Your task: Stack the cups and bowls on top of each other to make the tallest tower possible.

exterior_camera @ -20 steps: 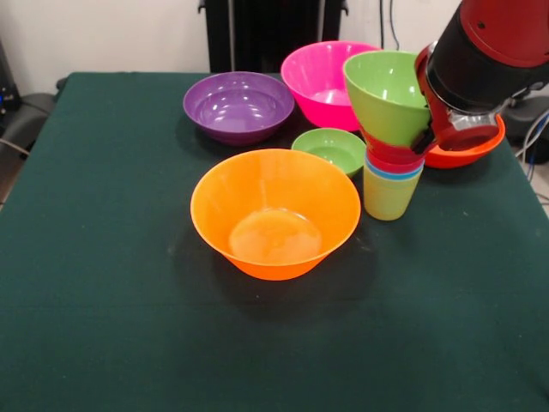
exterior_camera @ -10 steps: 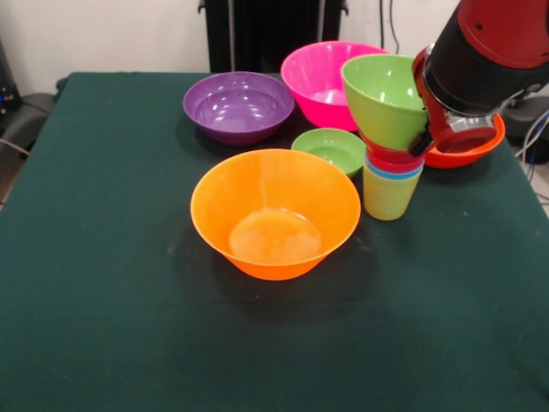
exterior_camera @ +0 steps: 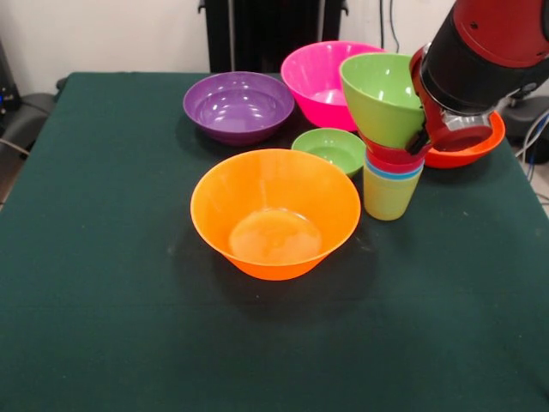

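Atop the upright tower (exterior_camera: 390, 176), the lime bowl (exterior_camera: 383, 96) tilts rightward.

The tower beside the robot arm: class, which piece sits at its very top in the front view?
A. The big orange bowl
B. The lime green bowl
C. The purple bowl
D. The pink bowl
B: the lime green bowl crowns the tower, above the red, blue and yellow-green cups, while the purple bowl, pink bowl and big orange bowl rest apart on the table.
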{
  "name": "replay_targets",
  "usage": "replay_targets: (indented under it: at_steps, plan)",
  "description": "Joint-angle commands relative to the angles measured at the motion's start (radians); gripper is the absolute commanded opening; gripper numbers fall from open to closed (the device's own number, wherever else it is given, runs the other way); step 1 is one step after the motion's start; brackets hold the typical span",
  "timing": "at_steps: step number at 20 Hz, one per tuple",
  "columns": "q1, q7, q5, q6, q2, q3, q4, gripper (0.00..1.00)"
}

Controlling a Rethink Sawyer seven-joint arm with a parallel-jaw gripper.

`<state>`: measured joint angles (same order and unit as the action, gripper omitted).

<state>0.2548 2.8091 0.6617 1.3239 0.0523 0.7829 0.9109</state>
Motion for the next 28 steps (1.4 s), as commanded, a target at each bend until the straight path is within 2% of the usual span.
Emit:
replay_targets:
  at_steps: [1, 28]
  plan:
    - [-0.006, 0.078, -0.049, -0.050, 0.021, -0.115, 0.074, 0.00]
    - [0.001, 0.082, -0.043, -0.099, 0.034, -0.122, 0.108, 0.00]
